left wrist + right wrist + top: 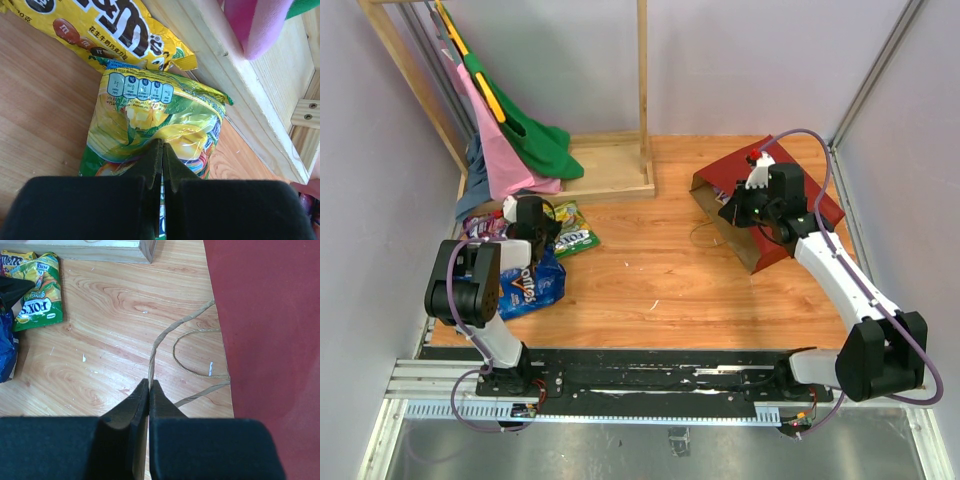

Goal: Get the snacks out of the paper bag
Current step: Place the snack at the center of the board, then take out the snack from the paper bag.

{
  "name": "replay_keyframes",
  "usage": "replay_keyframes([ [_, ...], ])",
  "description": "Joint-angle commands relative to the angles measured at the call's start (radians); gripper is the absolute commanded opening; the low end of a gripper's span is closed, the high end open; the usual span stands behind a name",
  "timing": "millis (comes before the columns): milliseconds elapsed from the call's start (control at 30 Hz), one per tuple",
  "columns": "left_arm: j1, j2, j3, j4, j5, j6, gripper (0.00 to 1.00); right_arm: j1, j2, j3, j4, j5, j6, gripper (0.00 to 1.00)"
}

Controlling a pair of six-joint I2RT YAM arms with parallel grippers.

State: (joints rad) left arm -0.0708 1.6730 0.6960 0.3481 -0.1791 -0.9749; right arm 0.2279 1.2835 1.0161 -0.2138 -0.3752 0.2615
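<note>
Fingers of the right claw [149, 382] were fully closed, apparently pinching the thin string handle [172, 330] of the paper bag [270, 315], which lay on its side at the far right of the tabletop [660, 270]. Pulling could snap the string or drag the bag. The left claw [159, 145] sat closed on the yellow-green packet [150, 115] among the snacks [535, 290] lying outside the bag; pressing down could puncture its film.

Bright, even light is falling from above onto the counter [660, 270], casting only soft, faint shadows. Glare is streaking across the glossy yellow-green packet [160, 115]. My left gripper [159, 145] and right gripper [149, 382] are showing as dark, slightly soft masses close to their lenses.
</note>
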Motion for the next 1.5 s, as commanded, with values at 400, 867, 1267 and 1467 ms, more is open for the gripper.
replay_keyframes([
  [400,-0.096,-0.094,0.042,0.265,0.486,0.306,0.57,0.032,-0.007,0.019,0.013,-0.011,-0.01,0.01],
  [867,-0.351,-0.255,0.018,0.174,0.258,0.551,1.0,0.034,-0.116,-0.038,0.058,0.056,-0.016,0.01],
  [1267,-0.47,-0.209,0.061,0.179,0.184,0.557,1.0,0.034,-0.127,-0.042,0.066,0.062,-0.007,0.01],
  [1467,-0.593,-0.059,0.12,0.253,0.215,0.495,1.0,0.033,-0.129,-0.044,0.067,0.066,-0.011,0.01],
])
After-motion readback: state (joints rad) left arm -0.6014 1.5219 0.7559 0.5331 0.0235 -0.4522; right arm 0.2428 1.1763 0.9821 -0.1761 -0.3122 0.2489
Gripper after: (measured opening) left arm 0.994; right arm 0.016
